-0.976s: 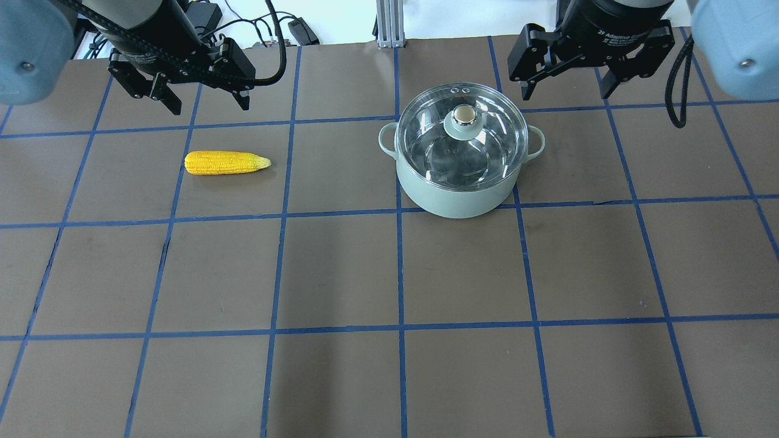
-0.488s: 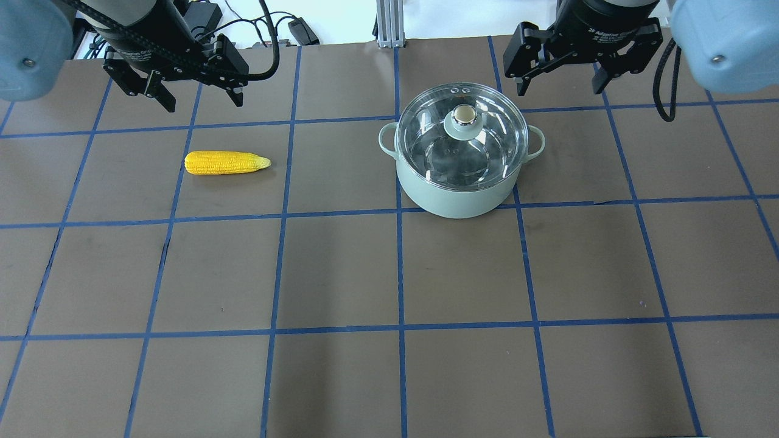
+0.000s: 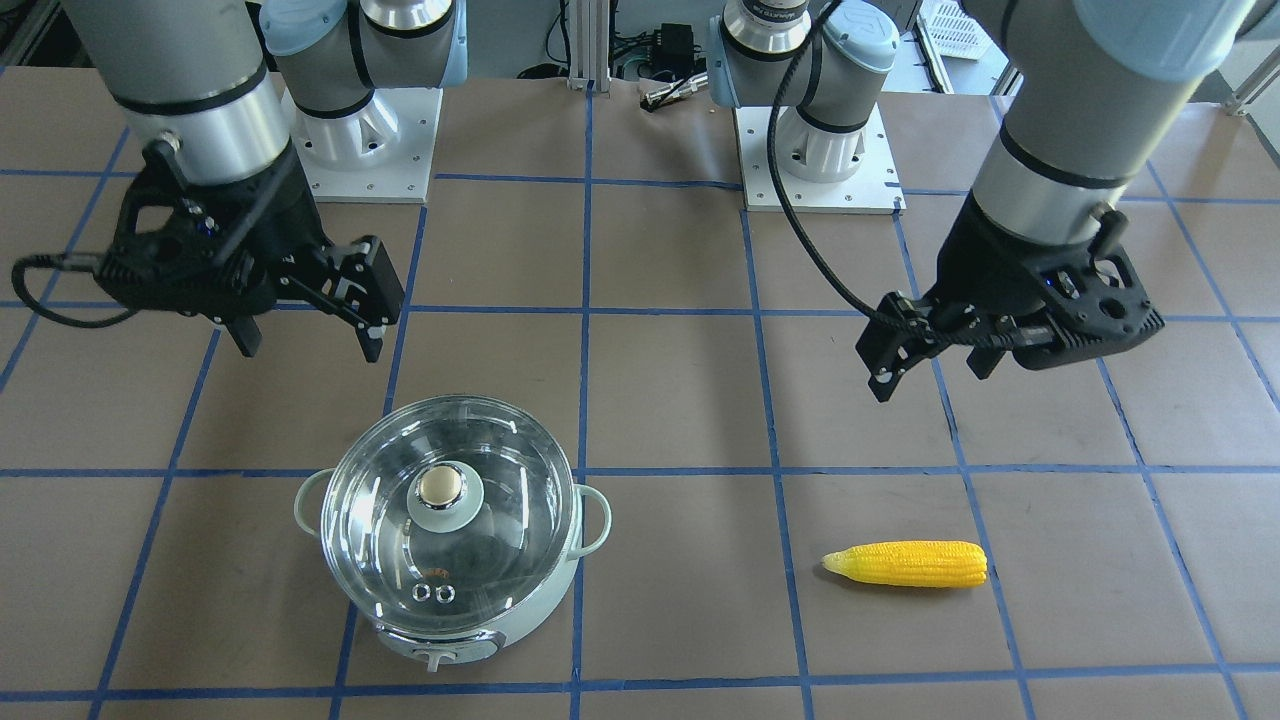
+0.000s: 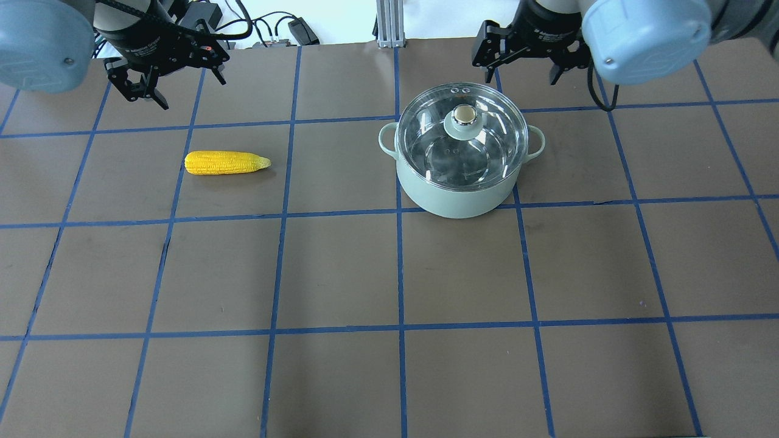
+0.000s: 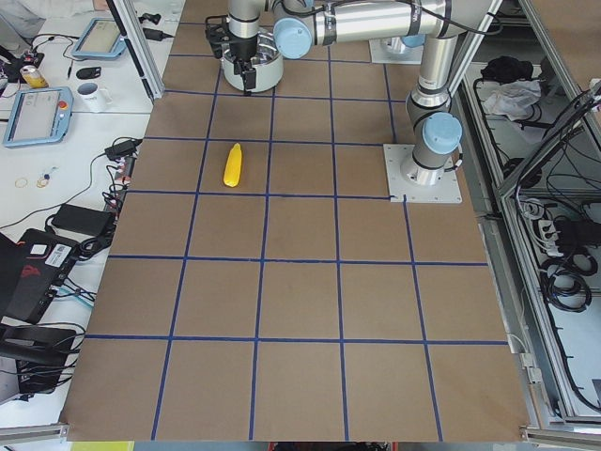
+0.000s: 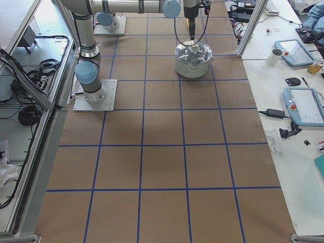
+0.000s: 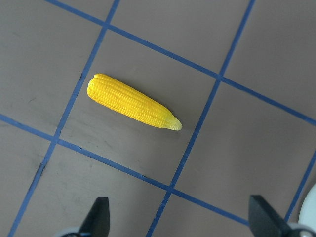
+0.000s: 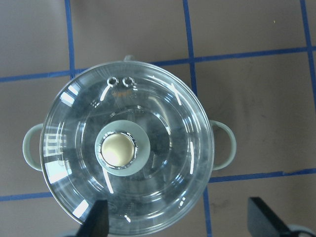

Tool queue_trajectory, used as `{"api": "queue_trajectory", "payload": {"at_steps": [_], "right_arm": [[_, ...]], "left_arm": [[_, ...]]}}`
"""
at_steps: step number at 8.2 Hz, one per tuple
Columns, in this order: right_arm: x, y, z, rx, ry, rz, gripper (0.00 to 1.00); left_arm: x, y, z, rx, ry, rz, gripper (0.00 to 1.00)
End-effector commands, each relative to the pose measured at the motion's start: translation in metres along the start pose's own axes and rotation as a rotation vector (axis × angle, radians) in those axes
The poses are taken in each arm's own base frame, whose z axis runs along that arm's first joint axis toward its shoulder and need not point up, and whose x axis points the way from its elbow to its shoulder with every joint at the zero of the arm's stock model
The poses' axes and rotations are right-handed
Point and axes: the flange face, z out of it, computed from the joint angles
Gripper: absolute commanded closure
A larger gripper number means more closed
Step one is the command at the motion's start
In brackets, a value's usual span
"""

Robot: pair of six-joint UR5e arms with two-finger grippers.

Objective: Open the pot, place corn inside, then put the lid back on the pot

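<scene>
The mint-green pot (image 4: 459,198) stands right of centre with the glass lid (image 4: 493,137) seated on it, beige knob (image 4: 464,114) up. The yellow corn (image 4: 226,163) lies flat on the table to the left, tip towards the pot. My left gripper (image 4: 192,91) is open and empty, hovering high behind the corn, which shows in the left wrist view (image 7: 133,102). My right gripper (image 4: 521,76) is open and empty, high behind the pot; the right wrist view looks down on the lid (image 8: 163,123). In the front view the pot (image 3: 500,625), corn (image 3: 910,564) and both grippers (image 3: 310,345) (image 3: 930,380) show.
Brown table mat with a blue tape grid (image 4: 398,274). The two arm bases (image 3: 815,150) (image 3: 365,140) stand at the robot side. Cables and devices lie beyond the far table edge (image 4: 292,27).
Both grippers have moved towards the top of the overhead view and look smaller. The right one has also shifted left, closer to behind the pot. Pot, lid and corn have not moved.
</scene>
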Motion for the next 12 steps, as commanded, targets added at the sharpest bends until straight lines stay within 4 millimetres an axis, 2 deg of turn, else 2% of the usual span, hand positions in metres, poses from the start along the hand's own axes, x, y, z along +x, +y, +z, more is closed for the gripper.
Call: {"api": "queue_trajectory", "payload": {"at_steps": [1,2,3,4,6,7,8,9,10,12], "right_arm": [[-0.055,-0.02,0.091,-0.005,-0.017,0.054,0.0],[-0.056,-0.021,0.105,-0.02,-0.013,0.057,0.0],[-0.056,-0.022,0.127,-0.049,0.005,0.041,0.0],[-0.056,-0.023,0.131,-0.056,0.006,0.061,0.0],[-0.056,-0.022,0.137,-0.066,0.01,0.07,0.0],[-0.056,-0.023,0.135,-0.064,0.01,0.074,0.0],[-0.056,-0.021,0.134,-0.069,0.01,0.08,0.05],[-0.056,-0.02,0.134,-0.071,0.009,0.081,0.25],[-0.057,-0.02,0.133,-0.072,0.001,0.081,0.35],[-0.057,-0.02,0.133,-0.073,-0.001,0.096,0.38]], "left_arm": [[-0.009,-0.033,0.057,-0.025,-0.033,-0.441,0.0],[-0.008,-0.039,0.082,-0.054,-0.054,-0.56,0.0],[-0.007,-0.046,0.103,-0.064,-0.064,-0.651,0.0],[-0.01,-0.053,0.122,-0.07,-0.075,-0.715,0.0],[-0.033,-0.07,0.169,-0.123,-0.124,-0.794,0.0],[-0.033,-0.072,0.188,-0.144,-0.143,-0.792,0.0],[-0.038,-0.076,0.203,-0.151,-0.153,-0.832,0.0],[-0.038,-0.082,0.211,-0.128,-0.139,-0.866,0.0],[-0.037,-0.087,0.223,-0.105,-0.122,-0.868,0.0],[-0.047,-0.095,0.253,-0.114,-0.133,-0.912,0.0]]}}
